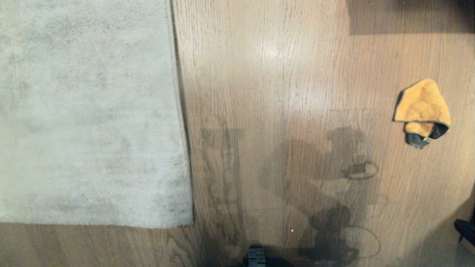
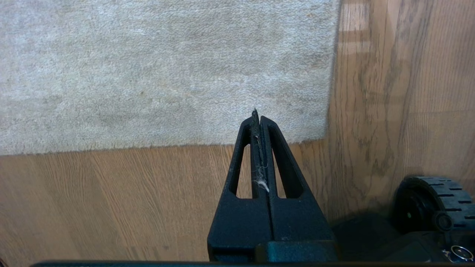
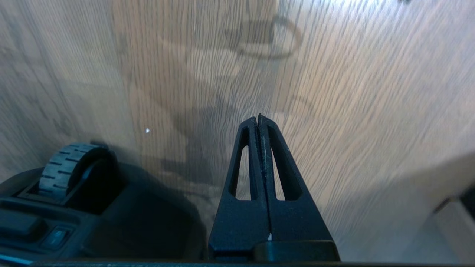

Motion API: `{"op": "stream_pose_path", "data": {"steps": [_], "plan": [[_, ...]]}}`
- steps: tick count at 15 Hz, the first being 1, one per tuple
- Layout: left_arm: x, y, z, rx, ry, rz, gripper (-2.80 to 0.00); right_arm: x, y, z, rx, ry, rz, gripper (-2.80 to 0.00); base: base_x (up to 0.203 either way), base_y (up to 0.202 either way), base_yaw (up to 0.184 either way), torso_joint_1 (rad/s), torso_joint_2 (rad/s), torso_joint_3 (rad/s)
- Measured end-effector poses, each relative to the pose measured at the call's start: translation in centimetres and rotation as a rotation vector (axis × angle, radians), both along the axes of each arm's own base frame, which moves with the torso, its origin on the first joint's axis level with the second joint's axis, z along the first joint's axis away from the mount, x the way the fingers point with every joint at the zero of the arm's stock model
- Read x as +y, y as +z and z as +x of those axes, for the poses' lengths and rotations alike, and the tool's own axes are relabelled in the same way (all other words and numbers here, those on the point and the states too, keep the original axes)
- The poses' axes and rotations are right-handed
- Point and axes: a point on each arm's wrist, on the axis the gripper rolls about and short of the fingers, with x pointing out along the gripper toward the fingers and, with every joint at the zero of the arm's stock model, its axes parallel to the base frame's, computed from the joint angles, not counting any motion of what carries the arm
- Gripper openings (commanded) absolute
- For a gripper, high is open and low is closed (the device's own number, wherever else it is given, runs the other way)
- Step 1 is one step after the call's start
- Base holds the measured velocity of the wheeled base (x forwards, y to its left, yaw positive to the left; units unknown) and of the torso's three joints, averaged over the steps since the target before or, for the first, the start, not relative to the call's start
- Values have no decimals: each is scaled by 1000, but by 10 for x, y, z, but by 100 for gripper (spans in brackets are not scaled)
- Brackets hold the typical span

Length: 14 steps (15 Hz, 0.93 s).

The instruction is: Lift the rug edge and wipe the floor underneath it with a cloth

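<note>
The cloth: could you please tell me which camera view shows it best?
The head view: the cloth lies whole on the floor, far right of the rug. Neither wrist view shows it.

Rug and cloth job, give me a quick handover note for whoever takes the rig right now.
Left gripper: shut, empty, hanging above the near corner of the light grey short-pile rug.
Right gripper: shut, empty, over bare brown wood-grain floor; the wrist picture is smeared, so the arm seems to be moving.
Rug edge: lying flat on the floor, not lifted.
Small orange fluffy cloth with dark trim: crumpled on the floor off to the robot's right, well apart from the rug, untouched.
Done: nothing visible.
Left: pick up the cloth, lift the rug edge, wipe underneath.
</note>
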Motion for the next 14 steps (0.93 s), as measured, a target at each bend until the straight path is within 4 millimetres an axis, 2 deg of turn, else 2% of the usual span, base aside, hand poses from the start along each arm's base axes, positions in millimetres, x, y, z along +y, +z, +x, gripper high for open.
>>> {"op": "stream_pose_path", "data": {"steps": [8, 14], "plan": [[0, 0, 0, 0, 0, 0, -280, 10, -25, -43, -38, -19, 8, -280, 0, 0, 0, 0, 0, 0], [0, 0, 0, 0, 0, -1, -280, 10, -44, -52, -59, -11, 5, -280, 0, 0, 0, 0, 0, 0]]}}
